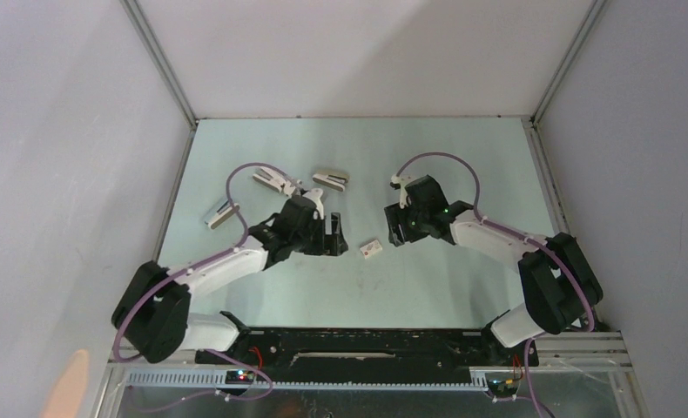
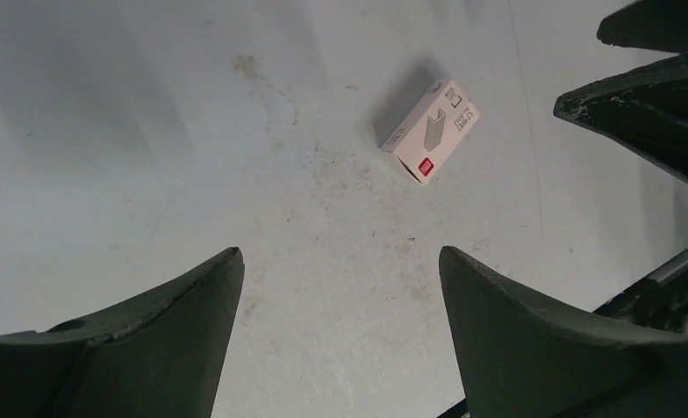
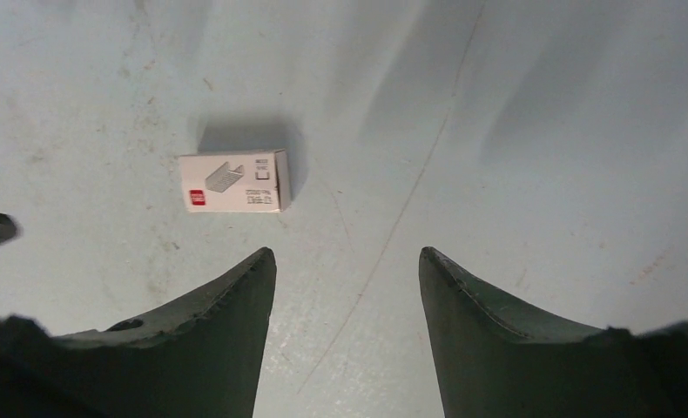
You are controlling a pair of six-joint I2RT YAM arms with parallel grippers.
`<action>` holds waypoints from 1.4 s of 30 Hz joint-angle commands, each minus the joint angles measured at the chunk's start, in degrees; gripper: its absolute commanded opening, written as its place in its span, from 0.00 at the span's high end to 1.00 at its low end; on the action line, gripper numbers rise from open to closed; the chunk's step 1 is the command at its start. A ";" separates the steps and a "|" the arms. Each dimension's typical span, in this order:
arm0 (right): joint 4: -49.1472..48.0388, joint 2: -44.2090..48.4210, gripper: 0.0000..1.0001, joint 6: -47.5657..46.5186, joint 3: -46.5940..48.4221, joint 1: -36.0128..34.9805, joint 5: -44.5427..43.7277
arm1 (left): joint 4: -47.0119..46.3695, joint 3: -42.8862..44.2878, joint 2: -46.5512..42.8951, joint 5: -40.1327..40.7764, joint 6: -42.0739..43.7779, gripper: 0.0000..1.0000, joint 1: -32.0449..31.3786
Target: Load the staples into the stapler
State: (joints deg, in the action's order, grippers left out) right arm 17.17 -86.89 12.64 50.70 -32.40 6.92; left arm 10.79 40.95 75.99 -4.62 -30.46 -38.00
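The staples, a small closed white box with a red mark (image 1: 371,249), lie flat on the table between my two grippers. The box shows in the left wrist view (image 2: 431,131) ahead and to the right of the fingers, and in the right wrist view (image 3: 234,181) ahead and to the left. My left gripper (image 1: 333,237) (image 2: 340,257) is open and empty just left of the box. My right gripper (image 1: 399,230) (image 3: 347,254) is open and empty just right of it. The slim pale stapler (image 1: 221,214) lies at the left, behind my left arm.
Two stubby wedge-shaped staplers (image 1: 272,180) (image 1: 332,179) lie at the back centre-left. The right gripper's dark fingers (image 2: 645,96) reach into the left wrist view at the upper right. White walls enclose the table on three sides.
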 commanded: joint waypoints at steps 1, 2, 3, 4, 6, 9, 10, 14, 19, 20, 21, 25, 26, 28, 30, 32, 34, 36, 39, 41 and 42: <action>-4.75 0.56 0.36 4.20 -0.73 1.67 6.06 | -2.58 5.75 4.04 5.99 5.45 0.13 -4.45; -5.75 0.31 0.36 5.16 -1.22 2.58 7.65 | -1.69 7.14 5.34 7.53 7.83 0.13 -5.68; -7.00 0.12 0.36 6.27 -1.79 3.74 10.17 | -0.86 8.78 6.94 8.60 9.99 0.12 -6.86; -8.47 0.02 0.36 7.42 -2.40 4.80 11.68 | -0.15 10.27 8.49 9.83 12.06 0.12 -7.99; -11.92 -0.20 0.35 9.65 -3.75 6.99 15.30 | 1.07 13.27 12.06 11.51 15.78 0.12 -9.71; -16.22 -0.88 0.35 12.88 -5.78 9.59 21.11 | 2.69 17.66 16.30 12.26 20.20 0.12 -10.81; -18.37 -1.16 0.35 13.84 -6.53 10.45 22.74 | 2.97 18.68 17.54 11.88 21.56 0.12 -10.83; -25.65 -4.05 0.33 18.07 -9.32 13.86 29.27 | 4.96 22.75 22.51 9.48 25.98 0.12 -10.94; -32.53 -8.85 0.33 22.13 -10.35 16.93 34.89 | 5.87 25.70 26.71 6.14 29.24 0.13 -10.99; -33.41 -9.63 0.33 22.61 -10.36 17.01 35.48 | 6.10 26.09 27.20 5.75 29.68 0.14 -10.98; -34.25 -10.39 0.33 22.99 -10.36 17.11 35.86 | 6.29 26.31 27.64 5.19 30.28 0.15 -10.97; -37.03 -13.44 0.34 24.35 -10.36 17.45 37.79 | 7.71 27.08 29.38 2.67 33.02 0.19 -11.09; -37.49 -14.01 0.34 24.62 -10.36 17.57 38.30 | 8.31 27.46 29.85 2.61 33.45 0.20 -11.12; -38.45 -15.15 0.34 25.15 -10.39 17.92 39.19 | 9.78 28.67 30.86 2.44 34.35 0.24 -11.18; -39.53 -16.05 0.35 25.68 -10.51 18.09 40.23 | 10.28 29.01 31.56 2.32 35.02 0.26 -11.30; -40.91 -16.71 0.35 26.34 -10.81 18.23 41.30 | 10.30 29.01 31.91 1.65 35.77 0.27 -11.42; -41.79 -17.18 0.35 26.79 -10.96 18.31 42.17 | 10.26 29.01 32.07 0.70 36.19 0.29 -11.47; -42.18 -17.76 0.36 26.99 -10.97 18.34 42.82 | 10.40 29.06 32.14 0.38 36.41 0.31 -11.70; -43.15 -18.47 0.36 27.19 -10.97 18.39 44.01 | 11.61 29.82 32.75 -0.16 37.25 0.38 -12.21; -44.03 -19.03 0.36 27.69 -10.97 18.30 44.94 | 11.78 29.97 32.91 0.37 37.46 0.42 -12.72; -44.57 -19.36 0.37 28.00 -10.97 18.29 45.62 | 11.67 29.98 33.05 0.29 37.46 0.43 -12.79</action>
State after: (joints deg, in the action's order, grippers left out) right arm -23.27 -104.99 39.51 40.01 -14.24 49.28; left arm 21.52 68.93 108.36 -3.25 4.95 -49.67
